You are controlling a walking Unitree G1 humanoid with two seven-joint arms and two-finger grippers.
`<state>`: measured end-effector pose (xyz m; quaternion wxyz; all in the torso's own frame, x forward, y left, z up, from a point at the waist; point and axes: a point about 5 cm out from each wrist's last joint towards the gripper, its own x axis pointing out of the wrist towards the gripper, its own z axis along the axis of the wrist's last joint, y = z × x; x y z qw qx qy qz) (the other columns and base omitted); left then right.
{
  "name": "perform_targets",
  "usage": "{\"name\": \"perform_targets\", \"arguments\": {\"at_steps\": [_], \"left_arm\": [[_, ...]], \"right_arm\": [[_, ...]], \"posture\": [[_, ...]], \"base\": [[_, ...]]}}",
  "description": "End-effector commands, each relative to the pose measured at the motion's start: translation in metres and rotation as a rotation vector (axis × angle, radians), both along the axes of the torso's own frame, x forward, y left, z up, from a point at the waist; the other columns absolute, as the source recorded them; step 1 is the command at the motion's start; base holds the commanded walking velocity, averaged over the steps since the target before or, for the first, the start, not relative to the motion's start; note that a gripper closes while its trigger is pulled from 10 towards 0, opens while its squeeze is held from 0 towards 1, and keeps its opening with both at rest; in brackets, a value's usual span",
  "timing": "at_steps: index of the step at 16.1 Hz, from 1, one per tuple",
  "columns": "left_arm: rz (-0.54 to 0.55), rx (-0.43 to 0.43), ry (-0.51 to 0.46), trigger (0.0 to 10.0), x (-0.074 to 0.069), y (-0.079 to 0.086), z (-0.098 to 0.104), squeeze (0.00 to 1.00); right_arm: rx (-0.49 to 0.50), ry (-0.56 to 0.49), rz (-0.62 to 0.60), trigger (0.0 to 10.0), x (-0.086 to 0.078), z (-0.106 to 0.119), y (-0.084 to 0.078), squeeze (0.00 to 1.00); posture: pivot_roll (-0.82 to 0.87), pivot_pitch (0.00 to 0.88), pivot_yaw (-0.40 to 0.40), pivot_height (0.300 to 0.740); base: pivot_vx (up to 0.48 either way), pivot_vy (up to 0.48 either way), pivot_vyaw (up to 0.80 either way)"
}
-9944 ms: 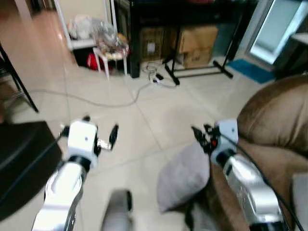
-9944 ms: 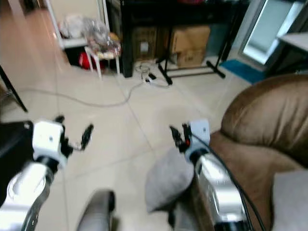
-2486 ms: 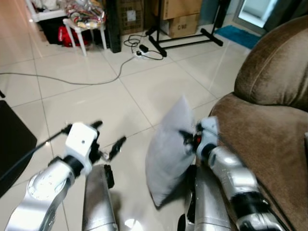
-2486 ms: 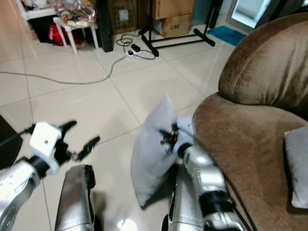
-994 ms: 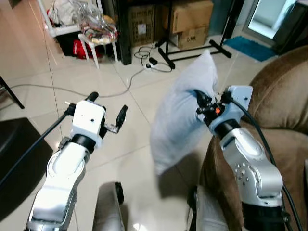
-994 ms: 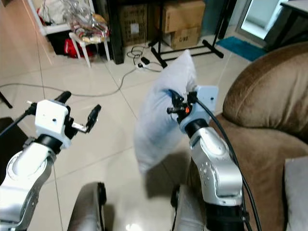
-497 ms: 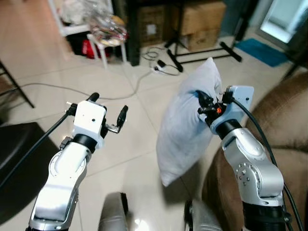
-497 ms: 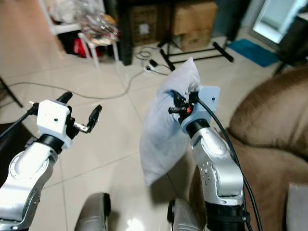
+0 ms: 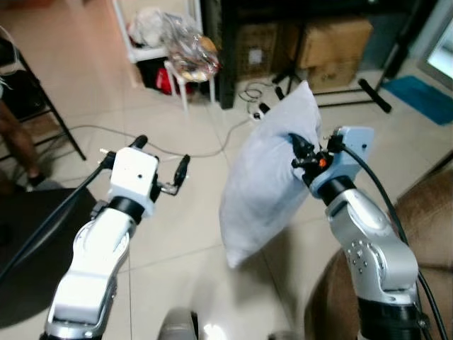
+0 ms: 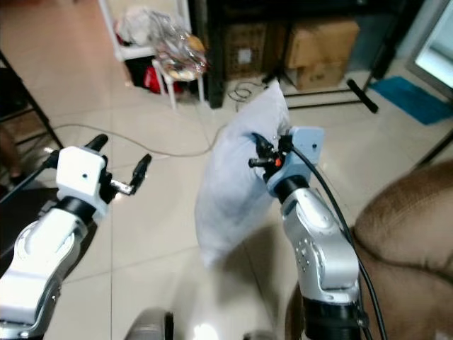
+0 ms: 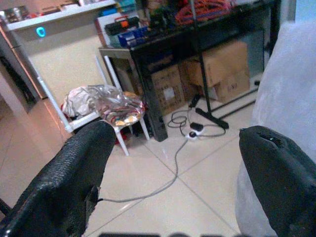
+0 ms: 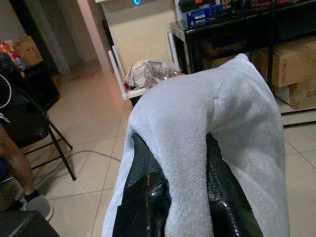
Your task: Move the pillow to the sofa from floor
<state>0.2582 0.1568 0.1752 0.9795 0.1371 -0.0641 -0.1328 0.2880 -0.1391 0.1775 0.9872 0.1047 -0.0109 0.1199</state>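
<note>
A pale blue-grey pillow [image 9: 263, 180] hangs in the air over the tiled floor. My right gripper [image 9: 296, 151] is shut on its upper edge; in the right wrist view the black fingers [image 12: 146, 197] pinch a fold of the pillow [image 12: 197, 118]. The brown sofa [image 10: 407, 234] fills the lower right corner, to the right of the pillow. My left gripper [image 9: 161, 157] is held up open and empty to the left of the pillow, apart from it. The left wrist view looks between its spread fingers [image 11: 74, 173] at the floor, with the pillow [image 11: 291, 94] at the edge.
A white stool [image 9: 185, 67] with a plastic bag, cardboard boxes [image 9: 333, 42], a black shelf and stand legs line the far side. A cable [image 9: 212, 150] lies on the tiles. At the left are a black folding chair [image 9: 32, 92] and a person's leg [image 9: 18, 145].
The right gripper has lifted the pillow off the floor and still holds it. In the last second the view has swung left, sliding the sofa toward the lower right corner.
</note>
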Motion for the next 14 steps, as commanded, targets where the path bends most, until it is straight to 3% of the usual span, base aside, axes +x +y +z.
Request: {"name": "perform_targets", "arguments": {"at_steps": [1, 14], "left_arm": [[0.007, 0.013, -0.002, 10.0, -0.0007, 0.0035, 0.0000, 0.00], [0.010, -0.003, 0.014, 10.0, 0.0001, 0.0039, -0.0024, 0.00]], "right_arm": [[0.019, -0.065, 0.011, 10.0, -0.0006, 0.0145, 0.0026, 0.00], [0.019, -0.043, 0.004, 10.0, -0.0014, 0.0095, 0.0004, 0.00]], "posture": [[-0.01, 0.000, -0.002, 0.735], [-0.01, 0.000, -0.002, 0.740]], "base": [[0.000, 0.000, 0.00], [0.000, 0.000, 0.00]]}}
